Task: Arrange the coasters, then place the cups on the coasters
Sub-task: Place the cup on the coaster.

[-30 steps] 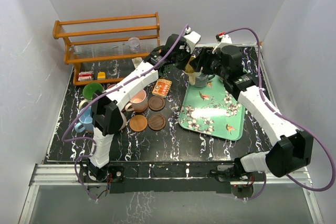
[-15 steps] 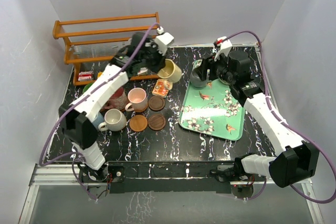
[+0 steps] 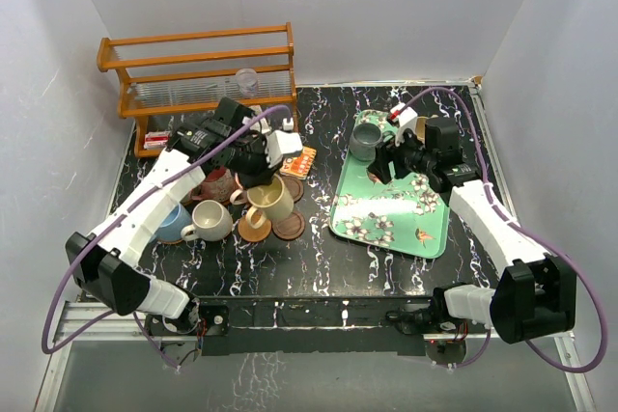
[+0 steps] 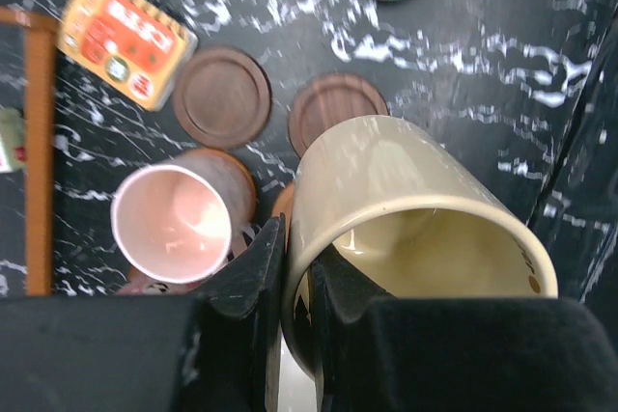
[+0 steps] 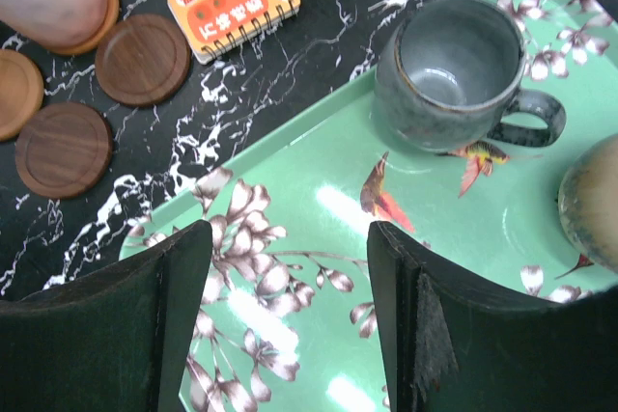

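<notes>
Top external view: black marbled table (image 3: 319,262) walled in white on three sides, wooden rack (image 3: 193,69) along its upper-left edge, green floral tray (image 3: 386,217) right of centre. Narrow bare strip of marble between the tray's left rim and the coasters; wider bare band along the table's bottom edge. Left of centre, left gripper (image 3: 263,178) clamped on the yellow mug (image 3: 275,202), directly over an orange-brown coaster (image 3: 253,229) – held well above it. Two dark coasters (image 3: 288,226) beside and behind it, bare. Tighter quarters further left: maroon mug (image 3: 214,183), off-white mug (image 3: 208,222) and blue mug (image 3: 172,222) bunched near the arm. Left wrist view: one finger (image 4: 253,272) outside the mug's wall, the other inside, pinched hard on the rim; pale yellow glaze, glossy inside, thin dark line round the lip. Pink mug (image 4: 174,221) just beside it at left, standing on a coaster of its own. Orange card (image 4: 126,36) at upper left, close to both bare discs. Right wrist view: right gripper (image 5: 290,306) low in frame, jaws wide apart with nothing between them, above the tray's flowered floor. Grey mug (image 5: 449,69) upright at upper right on the tray, near its rim, handle pointing right – well apart from the fingers.
</notes>
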